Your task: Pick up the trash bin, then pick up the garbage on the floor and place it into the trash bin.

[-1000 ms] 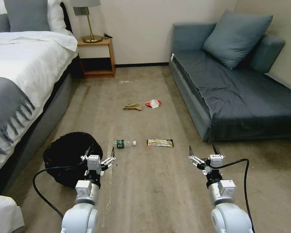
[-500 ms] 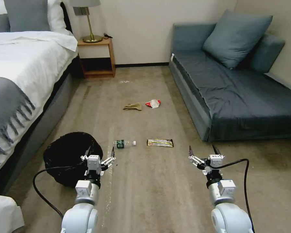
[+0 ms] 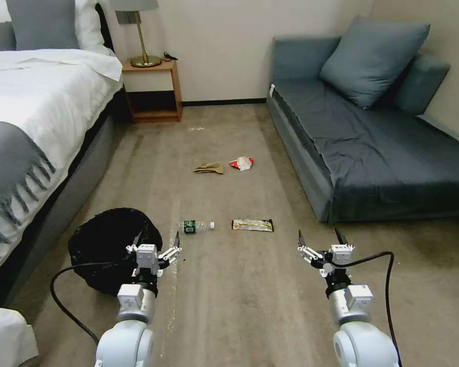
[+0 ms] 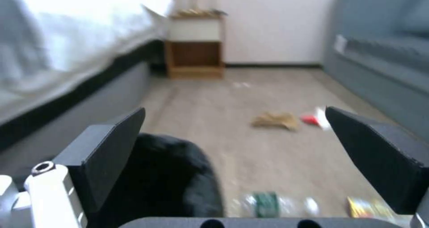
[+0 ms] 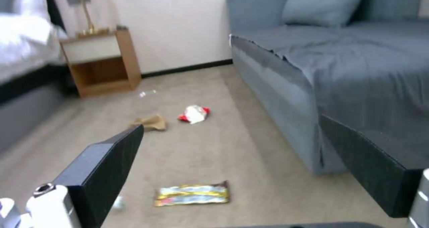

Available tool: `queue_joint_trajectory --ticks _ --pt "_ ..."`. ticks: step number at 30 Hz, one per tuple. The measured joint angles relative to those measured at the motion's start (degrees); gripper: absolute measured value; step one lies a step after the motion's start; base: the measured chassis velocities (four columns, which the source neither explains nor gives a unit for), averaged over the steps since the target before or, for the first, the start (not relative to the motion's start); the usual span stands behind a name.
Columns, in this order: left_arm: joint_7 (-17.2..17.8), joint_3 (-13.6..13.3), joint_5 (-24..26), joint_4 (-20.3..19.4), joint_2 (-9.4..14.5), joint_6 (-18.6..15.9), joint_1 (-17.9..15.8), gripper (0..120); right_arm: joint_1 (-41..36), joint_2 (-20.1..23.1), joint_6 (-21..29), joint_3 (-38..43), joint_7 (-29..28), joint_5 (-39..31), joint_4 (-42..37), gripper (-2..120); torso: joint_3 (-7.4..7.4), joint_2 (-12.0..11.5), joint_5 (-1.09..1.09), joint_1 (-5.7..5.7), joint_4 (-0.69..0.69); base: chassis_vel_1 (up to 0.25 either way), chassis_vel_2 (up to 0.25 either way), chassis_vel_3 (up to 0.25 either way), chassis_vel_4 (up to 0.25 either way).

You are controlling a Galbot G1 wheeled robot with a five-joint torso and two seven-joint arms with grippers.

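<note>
Left gripper (image 3: 158, 241) hung spread wide, empty, over the near rim of the black-lined trash bin (image 3: 107, 239) by the bed (image 3: 30, 127). Right gripper (image 3: 321, 239) likewise splayed, empty, above bare carpet. Bottle (image 3: 195, 226) and yellow snack wrapper (image 3: 252, 225) lay just ahead; tan paper (image 3: 209, 167) and red-white wrapper (image 3: 241, 163) farther off.

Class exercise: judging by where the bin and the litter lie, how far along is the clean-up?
Done: nothing. The trash bin stands on the carpet by the bed.
In hand: nothing; the left gripper beside the bin and the right gripper are open.
Left: lifting the bin, then the bottle, snack wrapper, tan paper and red-and-white wrapper.
</note>
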State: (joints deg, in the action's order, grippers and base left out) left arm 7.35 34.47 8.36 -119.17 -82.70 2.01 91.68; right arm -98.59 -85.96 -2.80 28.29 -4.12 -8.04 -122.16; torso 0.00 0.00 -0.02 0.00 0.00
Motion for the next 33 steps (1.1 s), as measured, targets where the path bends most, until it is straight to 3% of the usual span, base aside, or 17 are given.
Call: queue_joint_trajectory --ticks 2,5,6,9,11,12,24,31,33 --pt "1.4 0.5 1.6 -0.9 0.6 0.4 0.5 100 -1.8 0.0 -0.5 -0.6 -0.8 -1.4 -1.4 100 0.0 0.0 0.0 0.0 0.0 0.0 0.0 0.0 0.0" --pt "7.4 2.8 8.2 -4.4 3.2 2.1 2.8 100 -7.6 0.5 -1.4 -2.0 -2.6 -5.7 -6.0 100 0.0 0.0 0.0 0.0 -0.03 0.0 0.0 0.0 0.0" --pt "7.4 2.8 8.2 -4.4 3.2 2.1 2.8 100 -7.6 0.5 -1.4 -2.0 -2.6 -5.7 -6.0 100 0.0 0.0 0.0 0.0 -0.03 0.0 0.0 0.0 0.0" --pt "13.3 5.2 14.8 -7.9 5.8 3.8 5.1 100 -7.5 2.2 -0.1 -0.8 -1.8 -5.9 -6.7 100 0.0 0.0 0.02 0.0 0.0 0.0 0.0 0.0 0.0" --pt "14.3 5.6 15.9 -8.6 6.2 4.1 5.5 100 -7.4 2.3 -0.1 -0.6 -1.8 -6.0 -6.7 100 0.0 0.0 0.02 0.0 0.01 0.0 0.0 0.0 0.0" --pt "16.1 6.9 17.9 -9.9 7.9 5.1 6.6 99 -7.3 2.7 -0.1 -0.3 -1.8 -6.3 -6.6 100 0.0 0.0 0.03 0.0 0.01 0.0 0.0 0.0 0.0" --pt "17.0 7.7 18.5 -8.2 10.5 5.3 6.5 97 -5.9 2.9 -0.7 0.6 -2.0 -7.6 -4.7 100 0.0 0.0 0.02 0.0 0.0 0.0 0.0 0.0 0.0" --pt "20.0 8.2 23.3 -7.9 13.5 1.8 5.3 97 -5.5 2.6 -1.2 0.4 -2.1 -7.2 -3.5 100 0.01 0.0 0.02 0.0 -0.01 0.0 0.0 0.0 0.0" --pt "21.3 8.5 26.3 -7.5 15.3 -0.3 4.7 97 -5.3 2.5 -1.3 0.4 -2.1 -7.1 -3.2 100 0.0 0.0 0.02 0.0 -0.01 0.0 0.0 0.0 0.0"
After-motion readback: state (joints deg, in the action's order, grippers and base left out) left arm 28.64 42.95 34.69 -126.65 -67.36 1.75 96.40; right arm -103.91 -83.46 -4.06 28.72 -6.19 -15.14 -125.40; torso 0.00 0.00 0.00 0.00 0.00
